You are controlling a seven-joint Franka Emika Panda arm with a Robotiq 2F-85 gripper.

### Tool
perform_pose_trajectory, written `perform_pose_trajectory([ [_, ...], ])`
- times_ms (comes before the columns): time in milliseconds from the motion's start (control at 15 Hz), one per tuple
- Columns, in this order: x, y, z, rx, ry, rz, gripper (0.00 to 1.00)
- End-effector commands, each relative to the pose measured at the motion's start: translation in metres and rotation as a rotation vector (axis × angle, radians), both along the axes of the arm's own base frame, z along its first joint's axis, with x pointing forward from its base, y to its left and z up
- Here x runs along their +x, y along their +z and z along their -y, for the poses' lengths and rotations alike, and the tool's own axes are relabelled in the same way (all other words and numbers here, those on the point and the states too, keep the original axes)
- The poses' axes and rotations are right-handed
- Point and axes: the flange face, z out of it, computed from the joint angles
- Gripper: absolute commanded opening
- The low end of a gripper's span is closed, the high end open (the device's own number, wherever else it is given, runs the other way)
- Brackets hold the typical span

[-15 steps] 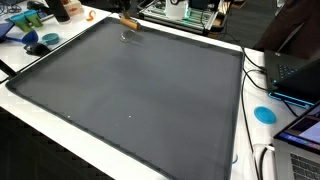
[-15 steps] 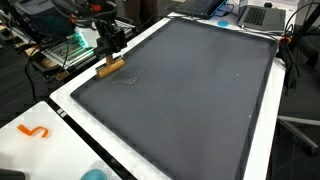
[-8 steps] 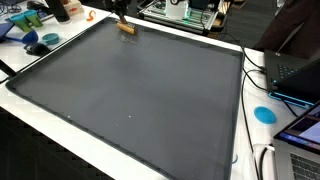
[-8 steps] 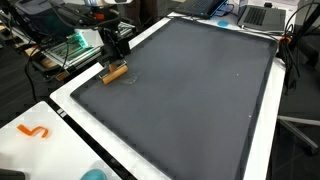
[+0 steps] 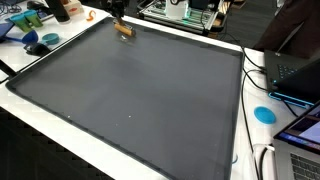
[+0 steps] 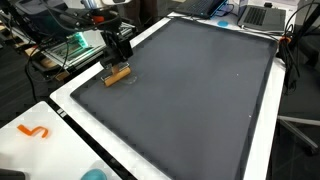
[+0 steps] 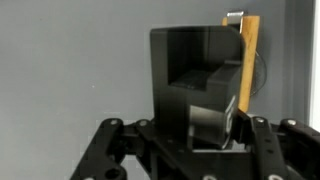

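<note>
My gripper (image 6: 117, 55) is shut on a small wooden block (image 6: 117, 75) with a metal clip at one end. It holds the block low on the large dark grey mat (image 6: 200, 90), near the mat's corner and edge. In an exterior view the block (image 5: 125, 30) shows at the mat's far edge, with the gripper (image 5: 118, 10) mostly cut off by the top of the frame. In the wrist view the block (image 7: 250, 60) stands along the right side of the dark fingers (image 7: 215, 100), over the grey mat (image 7: 70, 60).
The white table rim (image 6: 70, 110) surrounds the mat. An orange S-shaped piece (image 6: 33, 131) lies on a separate white table beside it. Blue items (image 5: 40, 42) sit at one corner, with a blue disc (image 5: 264, 114), cables and laptops (image 5: 295, 75) along another side. Equipment racks (image 6: 60, 50) stand behind the gripper.
The gripper and the wooden block have shifted a short way along the mat, inward from its edge. Most of the motion came in the first half second.
</note>
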Motion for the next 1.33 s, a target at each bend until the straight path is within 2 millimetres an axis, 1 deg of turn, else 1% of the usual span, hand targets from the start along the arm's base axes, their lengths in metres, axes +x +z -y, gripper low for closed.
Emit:
perform_pose_trajectory([
  [0, -0.001, -0.012, 0.003, 0.047, 0.023, 0.019, 0.25],
  [333, 0.002, -0.009, 0.007, 0.090, 0.021, 0.081, 0.25],
  [600, 0.005, -0.014, 0.009, 0.098, 0.014, 0.110, 0.25],
  [1067, 0.013, -0.026, 0.004, 0.064, -0.011, 0.147, 0.25],
  [1267, 0.016, -0.028, 0.003, 0.048, -0.015, 0.161, 0.25],
])
